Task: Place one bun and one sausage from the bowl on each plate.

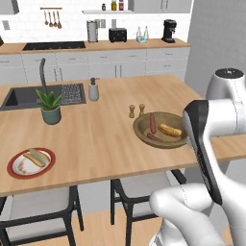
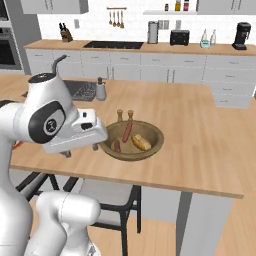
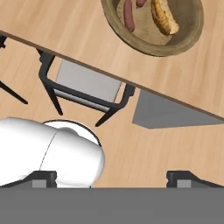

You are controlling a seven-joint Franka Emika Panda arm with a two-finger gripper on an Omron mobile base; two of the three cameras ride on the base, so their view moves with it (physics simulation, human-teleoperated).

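Observation:
The brown wooden bowl (image 1: 144, 130) sits on the island counter near its front edge. In it lie a bun (image 1: 170, 130) and two sausages (image 1: 153, 122), one long and one short. The bowl (image 2: 156, 141), its bun (image 2: 141, 142) and a sausage (image 2: 128, 131) also show in the right base view. A red-rimmed plate (image 1: 12, 172) at the counter's front left carries only a bun. My gripper (image 2: 81, 151) hangs open and empty, pointing down at the counter's front edge, left of the bowl. In the hand view the gripper (image 3: 114, 177) is close to the bowl (image 3: 183, 39) and bun (image 3: 164, 17).
Two small wooden shakers (image 1: 136, 110) stand just behind the bowl. A potted plant (image 1: 50, 108), a soap bottle (image 1: 93, 90) and a sink (image 1: 29, 97) are at the back left. A dark-framed chair (image 3: 85, 85) stands under the counter's edge.

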